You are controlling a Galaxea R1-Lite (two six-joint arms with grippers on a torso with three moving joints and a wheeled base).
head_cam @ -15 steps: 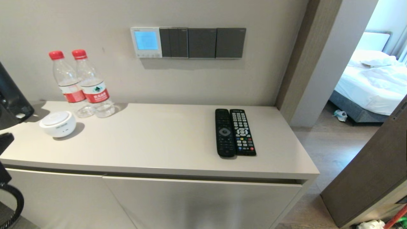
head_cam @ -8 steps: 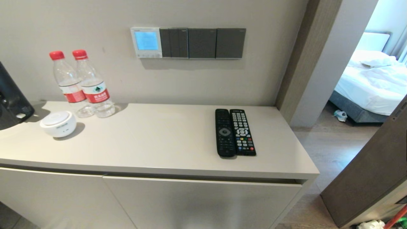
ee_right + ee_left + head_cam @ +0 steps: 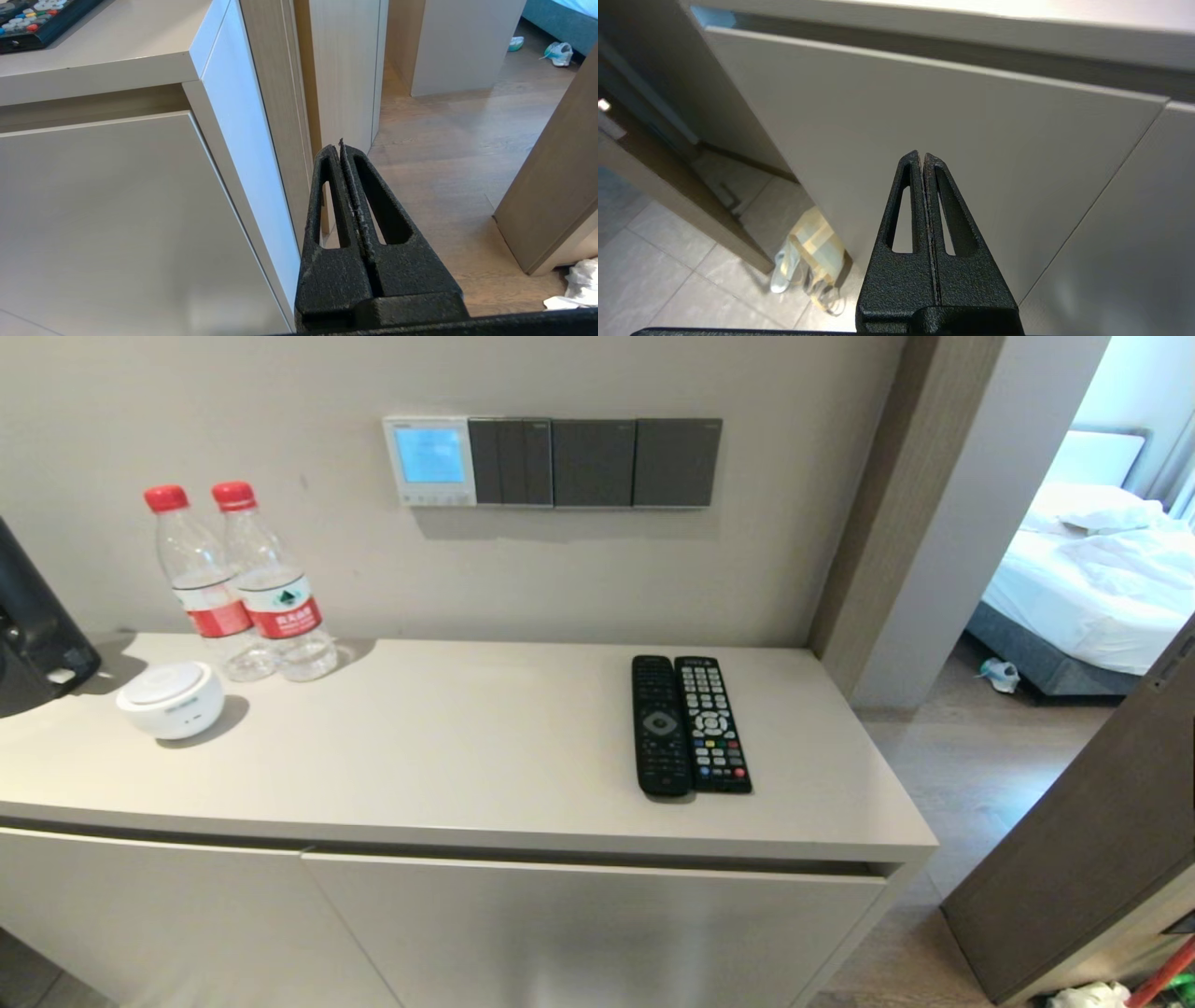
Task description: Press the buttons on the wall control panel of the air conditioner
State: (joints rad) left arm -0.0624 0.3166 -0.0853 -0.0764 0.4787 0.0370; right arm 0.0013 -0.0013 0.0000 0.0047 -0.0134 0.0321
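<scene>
The white wall control panel (image 3: 429,460) hangs on the wall above the cabinet, its screen lit blue. A row of tiny pale buttons (image 3: 430,498) runs along its bottom edge. Neither gripper shows in the head view. My left gripper (image 3: 922,156) is shut and empty, low in front of the cabinet door. My right gripper (image 3: 340,147) is shut and empty, low beside the cabinet's right end, over the wooden floor.
Three dark grey switch plates (image 3: 594,462) sit right of the panel. On the cabinet top (image 3: 467,756) stand two water bottles (image 3: 252,583), a white round device (image 3: 170,699) and two black remotes (image 3: 689,723). A dark object (image 3: 33,625) sits at the far left. An open doorway lies to the right.
The left arm, seen at the head view's lower left a second ago, has dropped out of that view. Nothing on the cabinet has moved.
</scene>
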